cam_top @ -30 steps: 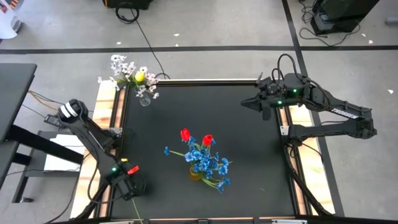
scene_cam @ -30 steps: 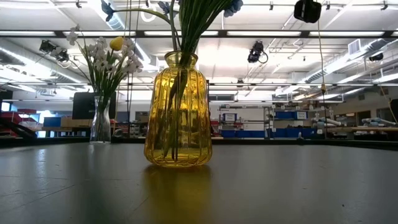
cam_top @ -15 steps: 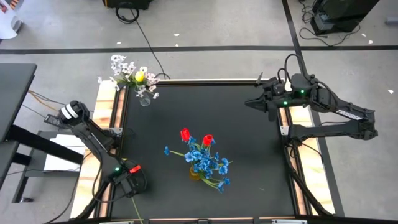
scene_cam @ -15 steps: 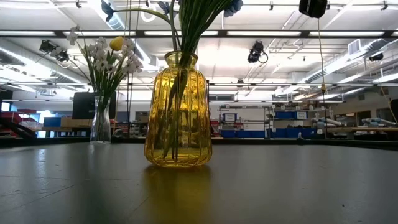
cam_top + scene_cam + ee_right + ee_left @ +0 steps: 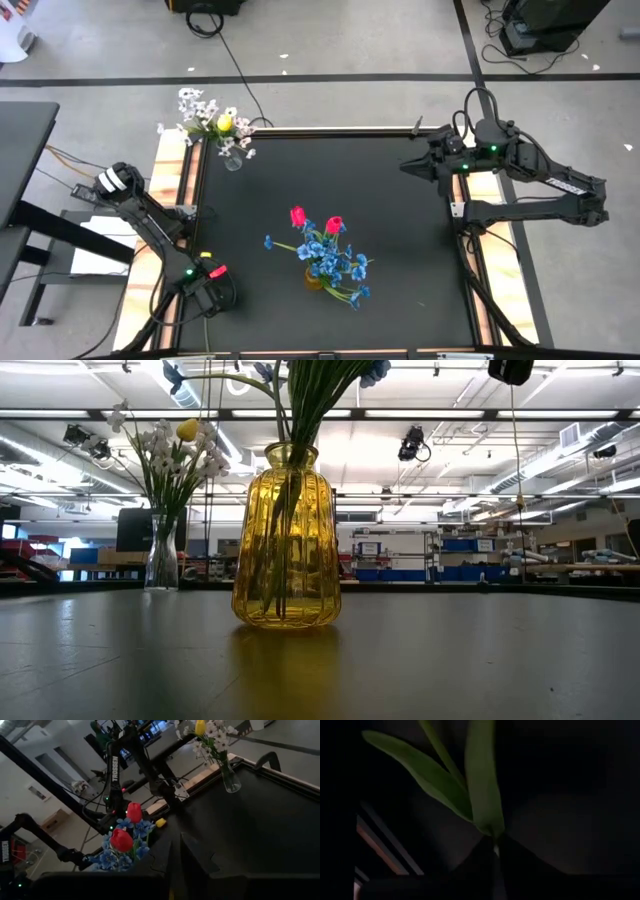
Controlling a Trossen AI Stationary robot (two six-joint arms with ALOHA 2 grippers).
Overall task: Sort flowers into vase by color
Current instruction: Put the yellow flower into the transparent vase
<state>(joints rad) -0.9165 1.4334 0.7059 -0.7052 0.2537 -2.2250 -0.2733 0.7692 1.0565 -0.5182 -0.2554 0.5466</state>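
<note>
My left gripper [image 5: 205,297] is low at the table's near left corner, shut on a flower stem with long green leaves [image 5: 480,795]. A yellow tulip head [image 5: 215,270] shows just beyond it. Mid-table, a yellow glass vase [image 5: 285,540] holds blue sprays [image 5: 335,262] and two red tulips [image 5: 297,215]. At the far left corner a clear vase [image 5: 232,158] holds white sprays [image 5: 195,105] and a yellow tulip [image 5: 226,122]. My right gripper [image 5: 415,165] hangs shut and empty by the far right edge. My left gripper pinches the thin green stem [image 5: 495,851] between its two fingers, just below where the leaves branch off. The fingers come from above, pointing down. Whether the stem lies on the table or is lifted, I cannot tell.
Bare black tabletop lies between the two vases and around the yellow one. Wooden rails [image 5: 170,200] run along the table's left and right sides. A dark cable [image 5: 235,60] crosses the floor behind the clear vase.
My right gripper has drawn back toward the table's right edge and risen a little. The vases and their flowers have stayed where they were.
</note>
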